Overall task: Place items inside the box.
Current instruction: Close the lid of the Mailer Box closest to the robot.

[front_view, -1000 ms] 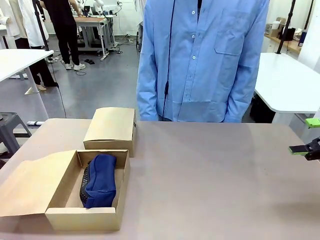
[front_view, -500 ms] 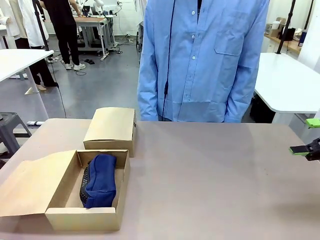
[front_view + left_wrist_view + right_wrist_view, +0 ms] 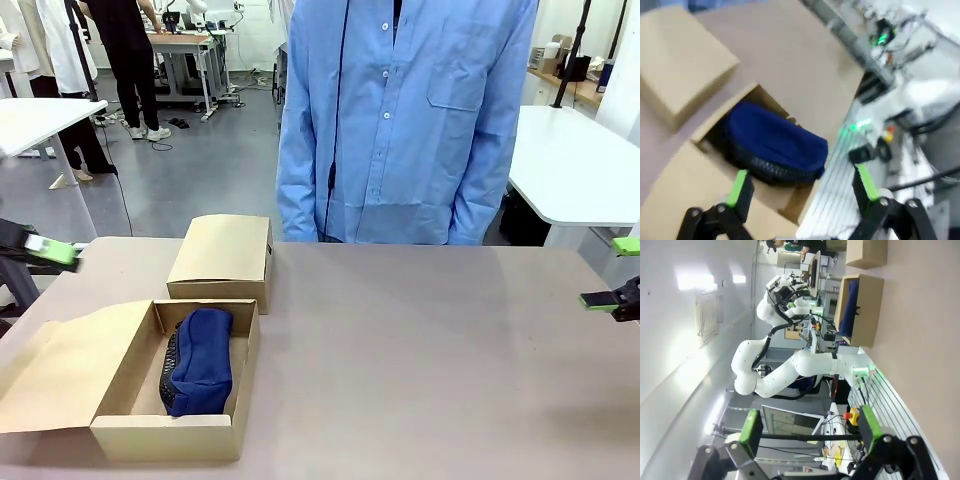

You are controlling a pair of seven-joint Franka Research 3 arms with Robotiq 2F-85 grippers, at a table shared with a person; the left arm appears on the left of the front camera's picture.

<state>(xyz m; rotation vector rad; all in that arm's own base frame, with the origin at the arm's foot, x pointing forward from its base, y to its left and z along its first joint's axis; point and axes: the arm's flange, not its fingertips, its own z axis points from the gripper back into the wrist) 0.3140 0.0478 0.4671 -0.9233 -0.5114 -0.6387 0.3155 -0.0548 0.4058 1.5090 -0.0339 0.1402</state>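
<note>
The left gripper (image 3: 802, 187) hangs above the open cardboard box (image 3: 685, 175), its green-padded fingers (image 3: 740, 187) spread wide with nothing between them. Inside the box lies the navy blue pouch (image 3: 775, 140), over something black and textured at its lower edge. A closed cardboard box (image 3: 682, 62) sits just beside the open one on the brown table (image 3: 790, 55). The picture is motion-blurred.

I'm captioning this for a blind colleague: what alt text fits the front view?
An open cardboard box on a brown table holds a navy blue pouch, with a closed cardboard box just behind it. A person in a light blue shirt stands at the far side. The left tool and right tool show at the picture's edges.
</note>
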